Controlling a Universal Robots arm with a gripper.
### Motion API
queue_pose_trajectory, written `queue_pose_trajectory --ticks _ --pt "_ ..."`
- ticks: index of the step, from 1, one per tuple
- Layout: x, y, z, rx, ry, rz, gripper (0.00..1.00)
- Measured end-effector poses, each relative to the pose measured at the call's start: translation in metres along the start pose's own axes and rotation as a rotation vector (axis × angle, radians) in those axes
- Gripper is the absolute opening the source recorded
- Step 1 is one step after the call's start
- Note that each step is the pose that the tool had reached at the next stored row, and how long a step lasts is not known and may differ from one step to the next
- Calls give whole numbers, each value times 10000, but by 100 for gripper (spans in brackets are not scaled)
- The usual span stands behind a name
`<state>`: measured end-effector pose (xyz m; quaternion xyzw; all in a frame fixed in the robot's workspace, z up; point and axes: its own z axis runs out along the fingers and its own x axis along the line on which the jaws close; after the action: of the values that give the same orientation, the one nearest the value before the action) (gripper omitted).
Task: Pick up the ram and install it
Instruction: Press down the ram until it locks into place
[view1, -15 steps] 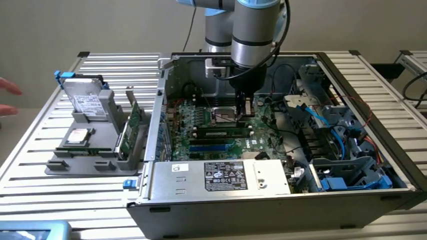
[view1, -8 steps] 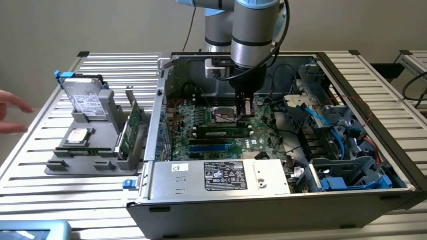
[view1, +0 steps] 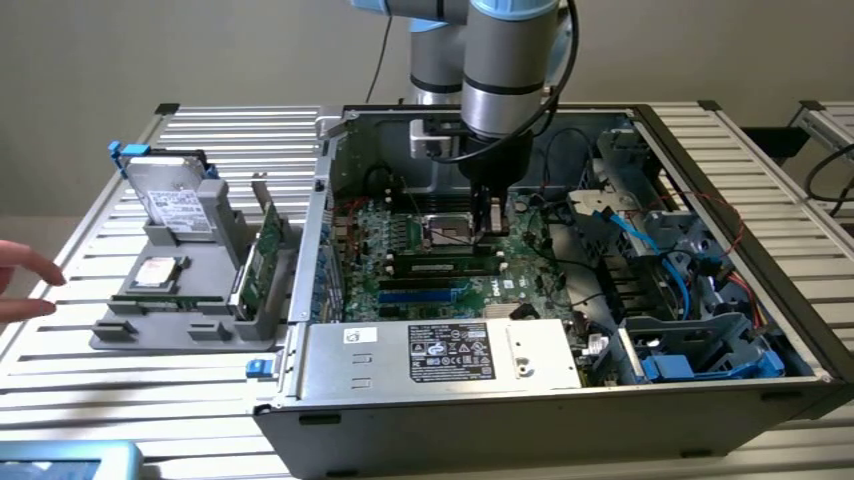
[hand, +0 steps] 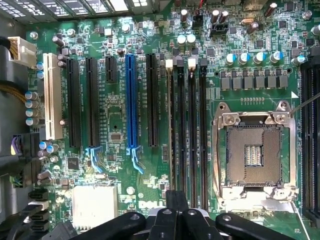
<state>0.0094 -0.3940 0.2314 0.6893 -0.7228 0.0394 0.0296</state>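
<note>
The ram (view1: 443, 267), a slim green stick with black chips, lies along the memory slots of the motherboard (view1: 400, 235) inside the open computer case. It looks seated in a slot. My gripper (view1: 490, 222) hangs just above the board, between the ram and the CPU socket (view1: 447, 235). In the wrist view my gripper (hand: 177, 200) is shut, its black fingers (hand: 172, 197) pressed together with nothing visible between them, over the end of the long black memory slots (hand: 187, 135). From there I cannot tell which slot holds the ram.
The case walls (view1: 320, 200) and cable bundles (view1: 641, 240) at the exterior view's right hem in the board. A grey holder (view1: 187, 320) outside the case carries a drive (view1: 174, 205) and a green expansion card (view1: 267, 240). A person's hand (view1: 20, 280) rests at the table's edge.
</note>
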Motion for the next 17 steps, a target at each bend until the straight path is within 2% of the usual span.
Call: queue_pose_trajectory --ticks 4,10,17 --pt "-1 8 13 33 -3 1 11" --pt "-3 9 28 115 -5 9 11" --pt "-4 12 49 151 -4 13 11"
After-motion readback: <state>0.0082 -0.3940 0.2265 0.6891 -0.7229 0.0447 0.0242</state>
